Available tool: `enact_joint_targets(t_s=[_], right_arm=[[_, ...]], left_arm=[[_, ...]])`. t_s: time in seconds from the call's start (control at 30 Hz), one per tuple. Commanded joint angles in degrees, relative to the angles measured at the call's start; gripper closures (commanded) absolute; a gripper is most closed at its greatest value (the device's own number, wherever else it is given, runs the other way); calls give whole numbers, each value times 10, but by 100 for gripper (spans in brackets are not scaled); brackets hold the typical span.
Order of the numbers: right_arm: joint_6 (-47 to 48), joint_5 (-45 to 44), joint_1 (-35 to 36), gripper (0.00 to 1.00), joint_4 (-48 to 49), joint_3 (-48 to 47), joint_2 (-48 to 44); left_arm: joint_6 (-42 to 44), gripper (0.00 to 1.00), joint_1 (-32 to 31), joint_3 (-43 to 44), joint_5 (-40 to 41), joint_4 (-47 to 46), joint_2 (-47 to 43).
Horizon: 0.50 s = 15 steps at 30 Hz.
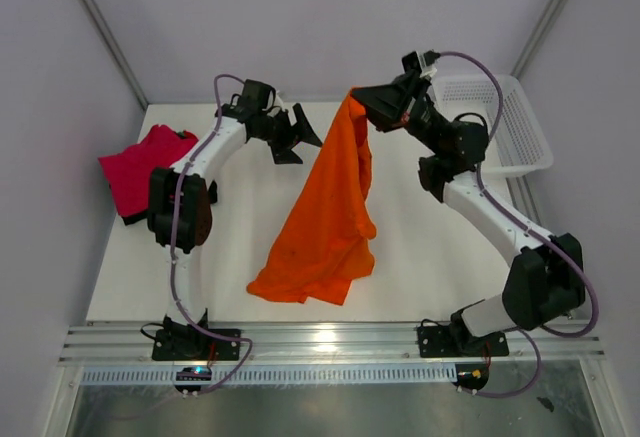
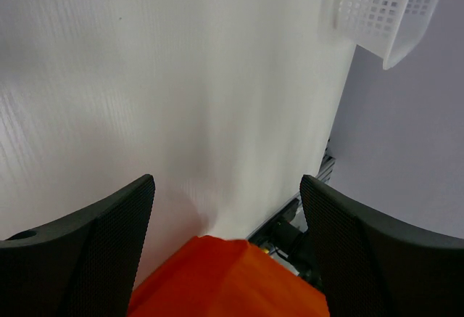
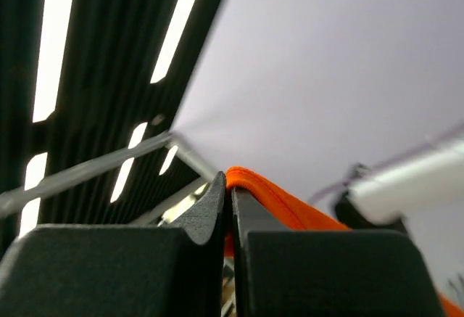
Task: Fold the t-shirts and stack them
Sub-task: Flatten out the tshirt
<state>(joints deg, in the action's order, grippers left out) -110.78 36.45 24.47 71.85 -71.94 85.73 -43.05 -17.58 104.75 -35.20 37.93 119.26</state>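
Caution: the orange t-shirt (image 1: 325,217) hangs from a single pinch. Its lower end is bunched on the table (image 1: 230,257) at 6 o'clock, near the front edge. If you pull toward yourself, that bunch probably drags over the edge. If you lift quickly, the narrow hem can slip free. The magenta t-shirt (image 1: 145,167) lies at 9 o'clock, well apart.

Check the left gripper (image 1: 300,140) at 11 o'clock. Its jaws stand wide apart and hold nothing, with orange cloth just below them. Closing here may catch several layers. The right gripper (image 1: 358,99) at 12 o'clock is clamped on the orange shirt's top hem.
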Motion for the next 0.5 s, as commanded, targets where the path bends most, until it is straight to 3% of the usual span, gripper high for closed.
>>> enact_joint_targets(t_s=[0.0, 0.03, 0.07, 0.1, 0.17, 0.2, 0.47], right_arm=[[204, 68, -56, 97, -244, 110, -87], [290, 73, -68, 97, -347, 125, -105], [467, 53, -83, 97, -460, 122, -128], [543, -16, -86, 97, -639, 112, -131], [665, -78, -87, 97, -743, 86, -124], [682, -141, -87, 97, -802, 77, -120], [706, -442, -105, 97, -902, 65, -109]], left_arm=[[14, 17, 3, 2, -8, -3, -4], [16, 17, 3, 4, -8, 2, -5], [22, 16, 3, 8, -6, 7, -7], [24, 17, 3, 11, -4, 15, -8], [26, 17, 3, 17, 0, 21, -16], [25, 17, 3, 19, 0, 26, -22], [31, 17, 2, 25, 14, 65, -69]])
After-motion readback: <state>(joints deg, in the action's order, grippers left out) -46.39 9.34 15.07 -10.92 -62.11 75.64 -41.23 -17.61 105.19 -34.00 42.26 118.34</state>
